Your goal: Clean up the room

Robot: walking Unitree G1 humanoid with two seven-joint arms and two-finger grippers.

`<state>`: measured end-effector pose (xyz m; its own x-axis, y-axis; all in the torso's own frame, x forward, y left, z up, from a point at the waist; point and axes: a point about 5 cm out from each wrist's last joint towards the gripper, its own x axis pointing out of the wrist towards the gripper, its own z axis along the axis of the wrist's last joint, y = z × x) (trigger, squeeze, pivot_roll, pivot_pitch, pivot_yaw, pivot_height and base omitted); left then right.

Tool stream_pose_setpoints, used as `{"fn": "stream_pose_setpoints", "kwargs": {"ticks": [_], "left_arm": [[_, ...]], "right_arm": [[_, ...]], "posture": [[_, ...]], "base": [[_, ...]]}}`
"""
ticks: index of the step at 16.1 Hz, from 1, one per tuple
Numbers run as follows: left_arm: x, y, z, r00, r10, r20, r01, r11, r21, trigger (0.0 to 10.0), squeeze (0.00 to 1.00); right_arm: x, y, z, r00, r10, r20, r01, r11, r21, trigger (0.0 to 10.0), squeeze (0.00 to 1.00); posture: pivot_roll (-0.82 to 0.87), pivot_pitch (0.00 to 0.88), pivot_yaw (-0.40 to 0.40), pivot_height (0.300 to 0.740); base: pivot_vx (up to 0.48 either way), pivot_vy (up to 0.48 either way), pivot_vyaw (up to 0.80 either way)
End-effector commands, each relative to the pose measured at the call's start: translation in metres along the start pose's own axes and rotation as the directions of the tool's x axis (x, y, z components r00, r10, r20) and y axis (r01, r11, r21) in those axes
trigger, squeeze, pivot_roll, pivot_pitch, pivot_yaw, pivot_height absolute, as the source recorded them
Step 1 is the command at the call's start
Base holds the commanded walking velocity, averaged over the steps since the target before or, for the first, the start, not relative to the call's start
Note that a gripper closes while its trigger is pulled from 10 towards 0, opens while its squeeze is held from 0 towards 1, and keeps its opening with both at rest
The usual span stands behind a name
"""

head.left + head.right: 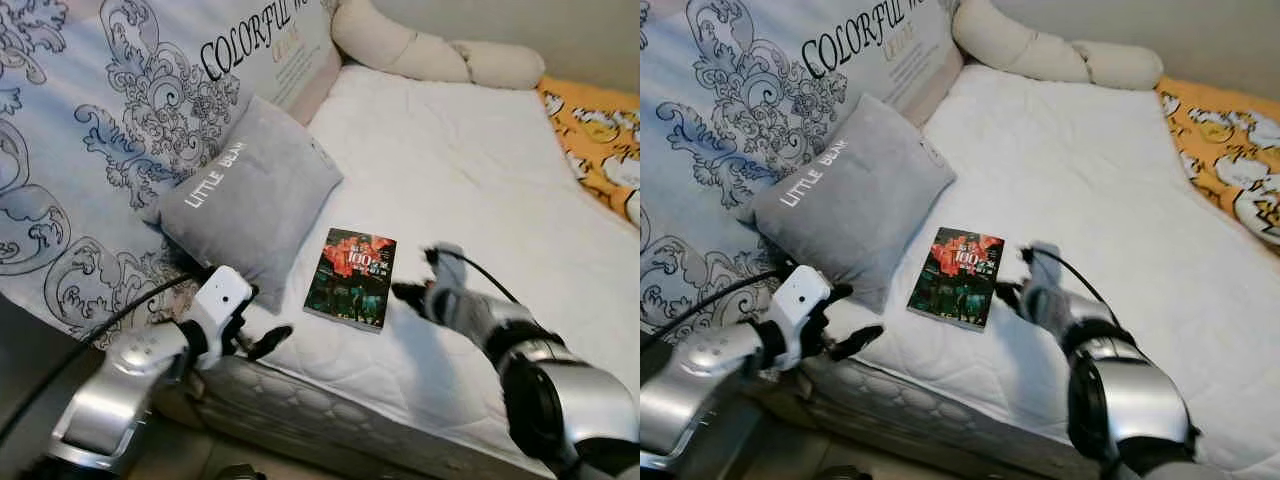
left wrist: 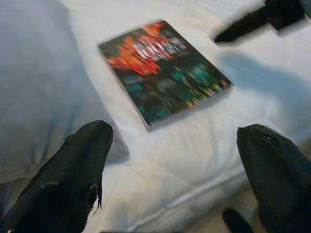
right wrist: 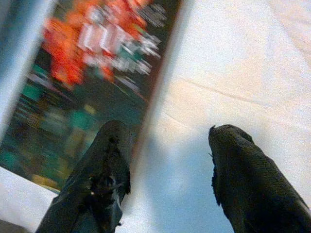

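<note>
Mattress (image 1: pixel 470 180): white, quilted, soft. Pillow (image 1: pixel 250 195): grey, at left edge. Book (image 1: pixel 351 278): thin, stiff, light, flat near front edge; best pinched at spine-side edge. Right gripper (image 3: pixel 165 160): spread, beside book. Left gripper (image 2: pixel 172 160): spread, empty.

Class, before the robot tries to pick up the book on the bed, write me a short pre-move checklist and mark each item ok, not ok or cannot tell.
1. Book lies flat on the mattress, uncovered: ok.
2. Right gripper open beside the book's edge: ok.
3. Left gripper open, facing the book: ok.
4. Grey pillow apart from the book: ok.
5. A finger already under the cover: cannot tell.
</note>
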<state>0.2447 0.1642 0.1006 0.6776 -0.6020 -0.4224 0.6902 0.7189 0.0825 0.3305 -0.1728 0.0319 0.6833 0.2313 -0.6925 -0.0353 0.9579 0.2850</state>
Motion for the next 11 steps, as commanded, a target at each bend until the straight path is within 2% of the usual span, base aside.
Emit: {"fn": "stream_pose_setpoints", "kwargs": {"ticks": [1, 3, 4, 6, 7, 8, 10, 11], "left_arm": [[-0.001, 0.004, 0.001, 0.997, 0.064, 0.040, -0.063, 0.998, -0.023, 10.0, 0.51], [-0.003, 0.006, 0.000, 0.971, 0.215, 0.108, -0.202, 0.972, -0.118, 10.0, 0.51], [-0.004, 0.009, 0.000, 0.945, 0.300, 0.130, -0.278, 0.946, -0.168, 10.0, 0.51], [-0.006, 0.010, 0.001, 0.914, 0.377, 0.148, -0.345, 0.916, -0.205, 10.0, 0.52], [-0.008, 0.008, 0.001, 0.896, 0.416, 0.154, -0.380, 0.899, -0.219, 10.0, 0.52], [-0.009, 0.005, 0.000, 0.880, 0.449, 0.156, -0.411, 0.884, -0.225, 10.0, 0.52], [-0.011, 0.006, 0.000, 0.864, 0.479, 0.157, -0.442, 0.870, -0.220, 10.0, 0.52], [-0.011, 0.007, -0.001, 0.858, 0.488, 0.157, -0.454, 0.866, -0.210, 10.0, 0.52]], "right_arm": [[-0.003, -0.006, 0.007, 0.999, -0.004, 0.040, 0.007, 0.998, -0.062, 10.0, 1.00], [-0.008, -0.012, 0.016, 0.987, 0.008, 0.161, 0.011, 0.993, -0.114, 10.0, 1.00], [-0.015, -0.013, 0.023, 0.959, 0.002, 0.283, 0.040, 0.989, -0.143, 10.0, 1.00], [-0.032, -0.007, 0.025, 0.891, -0.003, 0.454, 0.091, 0.981, -0.172, 10.0, 1.00], [-0.048, 0.000, 0.022, 0.829, -0.008, 0.559, 0.138, 0.972, -0.190, 10.0, 1.00], [-0.061, 0.014, 0.003, 0.819, -0.014, 0.573, 0.175, 0.958, -0.227, 10.0, 1.00], [-0.067, 0.026, -0.010, 0.818, -0.011, 0.576, 0.150, 0.969, -0.195, 10.0, 1.00], [-0.069, 0.028, -0.014, 0.817, -0.036, 0.575, 0.172, 0.968, -0.183, 10.0, 1.00]], "posture": [[-0.02, 0.000, -0.010, 0.740], [-0.03, 0.000, -0.006, 0.740], [-0.03, 0.000, -0.005, 0.740], [-0.04, 0.000, -0.006, 0.740], [-0.05, 0.000, -0.009, 0.740], [-0.04, 0.000, -0.018, 0.740], [-0.04, 0.000, -0.030, 0.740], [-0.04, 0.000, -0.033, 0.740]], "base": [[0.000, 0.000, 0.00], [0.000, 0.000, 0.00], [0.000, 0.000, 0.00], [0.000, 0.000, 0.00], [0.000, 0.000, 0.00], [0.000, -0.386, 0.00], [0.000, -0.396, 0.00], [0.000, -0.405, 0.00]]}}
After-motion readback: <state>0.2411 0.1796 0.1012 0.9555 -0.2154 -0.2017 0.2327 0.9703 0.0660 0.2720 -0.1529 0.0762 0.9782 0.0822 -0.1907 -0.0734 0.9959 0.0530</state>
